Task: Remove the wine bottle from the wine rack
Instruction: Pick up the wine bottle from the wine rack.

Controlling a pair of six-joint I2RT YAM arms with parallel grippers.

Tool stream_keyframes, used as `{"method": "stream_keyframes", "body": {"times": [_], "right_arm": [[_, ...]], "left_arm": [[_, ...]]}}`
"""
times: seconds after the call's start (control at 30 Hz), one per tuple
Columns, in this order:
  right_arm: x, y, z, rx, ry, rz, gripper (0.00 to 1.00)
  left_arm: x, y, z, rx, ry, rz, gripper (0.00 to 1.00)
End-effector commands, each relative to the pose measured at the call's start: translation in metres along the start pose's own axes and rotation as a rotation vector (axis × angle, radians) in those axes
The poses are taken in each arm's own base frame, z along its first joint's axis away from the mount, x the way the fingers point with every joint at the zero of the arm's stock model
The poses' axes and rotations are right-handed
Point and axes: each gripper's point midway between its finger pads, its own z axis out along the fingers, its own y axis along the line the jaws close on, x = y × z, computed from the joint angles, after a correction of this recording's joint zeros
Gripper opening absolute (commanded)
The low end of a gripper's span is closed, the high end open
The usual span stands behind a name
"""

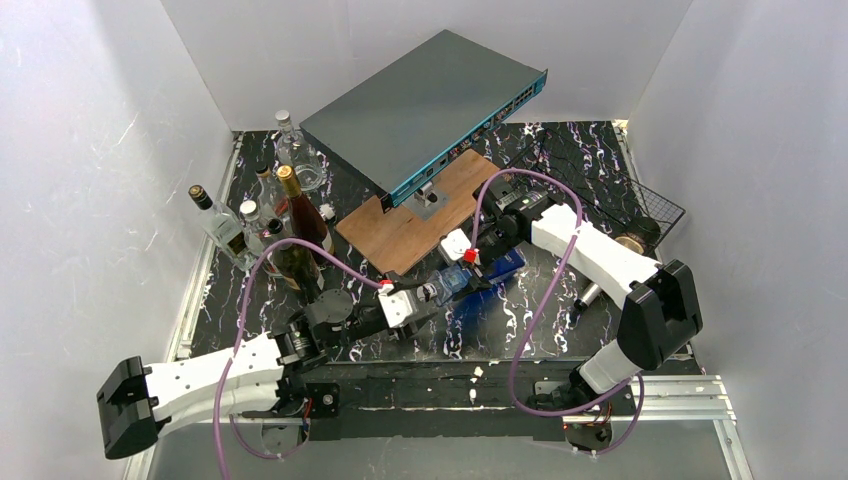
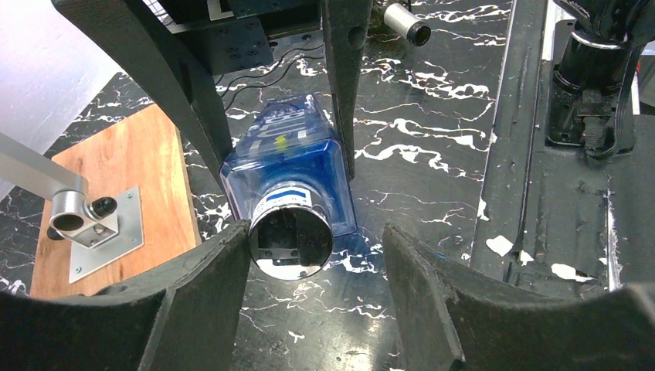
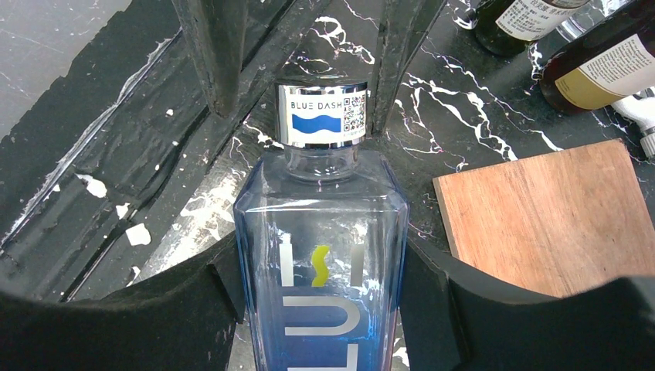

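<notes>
The wine bottle (image 1: 480, 277) is clear blue glass with a silver cap marked BLUE DASH (image 3: 322, 114). It lies level, in the air over the middle of the table, well to the left of the black wire wine rack (image 1: 655, 205) at the back right. My right gripper (image 1: 478, 262) is shut on the bottle's body (image 3: 320, 232), one pad on each side. My left gripper (image 1: 432, 293) is open around the cap (image 2: 291, 239). The cap rests against its left finger (image 2: 208, 286), and the right finger (image 2: 425, 294) stands apart. The bottle does not touch the table.
A brown wooden board (image 1: 415, 220) carrying a grey network switch (image 1: 425, 105) stands just behind the bottle. Several upright bottles (image 1: 285, 215) crowd the back left. A small capped bottle (image 1: 590, 293) lies on the table at the right. A round brown object (image 1: 632, 240) sits at the rack's front.
</notes>
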Motion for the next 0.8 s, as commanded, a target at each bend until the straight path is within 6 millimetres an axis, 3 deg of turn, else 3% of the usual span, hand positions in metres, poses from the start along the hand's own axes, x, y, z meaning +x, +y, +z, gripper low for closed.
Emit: {"method": "stream_keyframes", "body": {"times": [0.0,0.5,0.77], "right_arm": [[-0.0432,-0.0064,-0.0145,0.043,-0.095,-0.081,0.11],[-0.0427,-0.0054,-0.0144,0.042,-0.103,-0.077,0.11],[-0.0424,-0.0046,-0.0139,0.04,-0.106,-0.076,0.11]], "left_arm": [[-0.0299,0.0068,0.004,-0.014,-0.073,0.004,0.59],[-0.0305,0.01,0.011,-0.026,-0.066,0.004,0.54],[-0.031,0.0117,0.0133,-0.035,-0.068,0.001,0.45]]}}
